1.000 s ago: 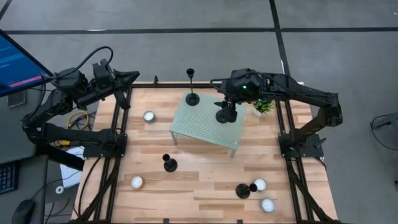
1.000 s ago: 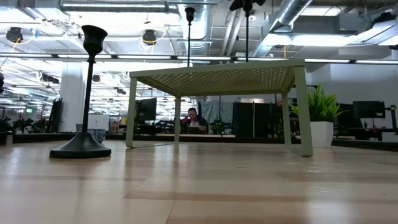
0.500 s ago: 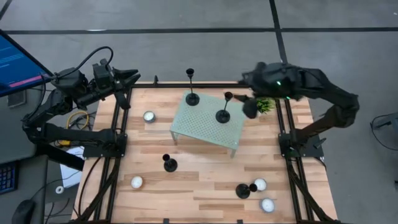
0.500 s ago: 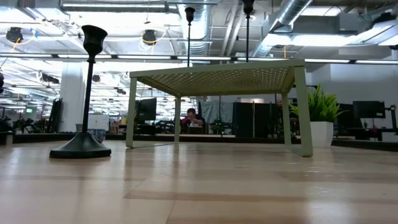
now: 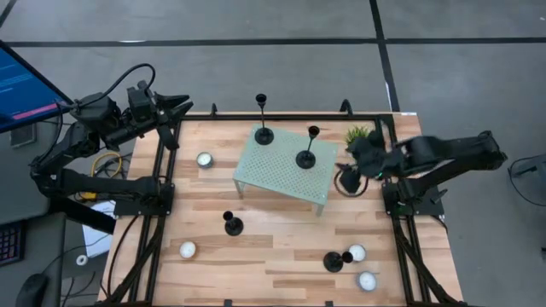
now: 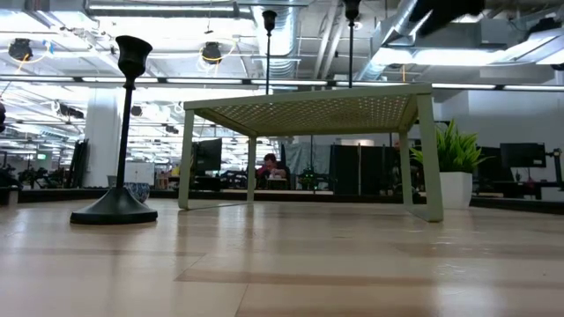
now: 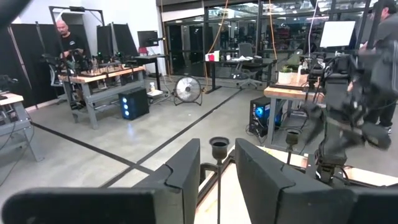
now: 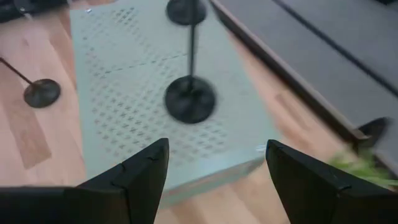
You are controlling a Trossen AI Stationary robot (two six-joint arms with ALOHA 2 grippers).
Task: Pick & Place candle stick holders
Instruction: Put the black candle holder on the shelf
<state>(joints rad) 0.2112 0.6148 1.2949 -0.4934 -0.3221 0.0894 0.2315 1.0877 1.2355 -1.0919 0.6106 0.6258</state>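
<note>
High view showed 2 candle stick holders [image 5: 232, 223] low on the worktop [image 5: 273, 243], 2 more on the green stand [image 5: 277, 166]. Probably stiff, bottom-heavy; grab the thin stem. Right end effector [image 8: 214, 171] was wide, holding nothing.

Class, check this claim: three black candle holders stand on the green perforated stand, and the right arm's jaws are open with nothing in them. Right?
Not quite. Only two candle holders stand on the green stand, as the high view shows. The right gripper has its jaws open and holds nothing.
</note>
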